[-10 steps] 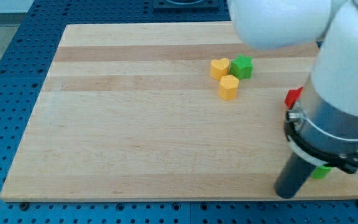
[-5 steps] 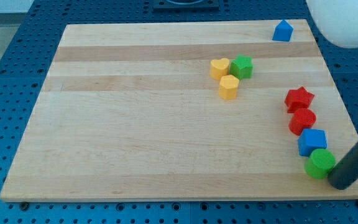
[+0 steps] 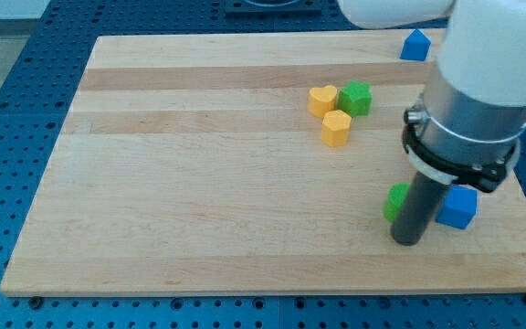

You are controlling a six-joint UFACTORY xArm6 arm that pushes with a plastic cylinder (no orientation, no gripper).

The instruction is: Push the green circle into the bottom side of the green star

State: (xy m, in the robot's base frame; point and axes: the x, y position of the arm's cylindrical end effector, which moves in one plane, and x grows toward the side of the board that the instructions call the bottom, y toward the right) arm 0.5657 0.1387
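The green circle (image 3: 393,202) lies at the board's lower right, mostly hidden behind my rod. My tip (image 3: 407,241) rests on the board just below and to the right of it, touching or nearly touching it. The green star (image 3: 356,97) sits near the view's top centre-right, well above the circle, touching a yellow heart (image 3: 322,99). A yellow hexagon (image 3: 336,128) sits just below the heart and star.
A blue cube (image 3: 457,207) lies right of my rod. A blue block with a pointed top (image 3: 415,44) stands at the board's top right. The arm's body covers the right side, hiding the red blocks. The board's bottom edge (image 3: 245,291) is close below my tip.
My tip swept from the right edge leftward. The green circle moved left and up from the bottom right corner. The arm now hides the red star and red circle.
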